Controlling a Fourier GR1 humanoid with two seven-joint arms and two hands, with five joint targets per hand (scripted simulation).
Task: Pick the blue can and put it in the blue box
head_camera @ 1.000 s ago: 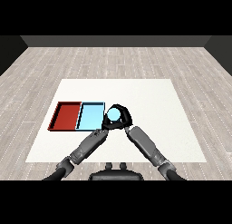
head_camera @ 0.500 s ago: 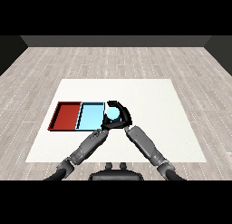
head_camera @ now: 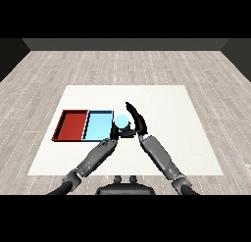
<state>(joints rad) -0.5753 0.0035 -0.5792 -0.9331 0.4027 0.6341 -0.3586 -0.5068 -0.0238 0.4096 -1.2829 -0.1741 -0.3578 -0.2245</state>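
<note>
The blue can (head_camera: 121, 121) shows as a pale blue round top at the right rim of the light blue tray (head_camera: 97, 126). My right hand (head_camera: 138, 121) is just right of the can, open, with its fingers arched up and away from it. My left hand (head_camera: 114, 133) sits directly below the can, gripping it.
The red tray (head_camera: 72, 125) lies against the left side of the light blue tray. Both forearms cross the near half of the white table (head_camera: 186, 118), which has bare surface to the right and behind the trays.
My right hand handed the can to my left hand almost on the spot, then its fingers spread away from the can. The left hand has barely moved.
</note>
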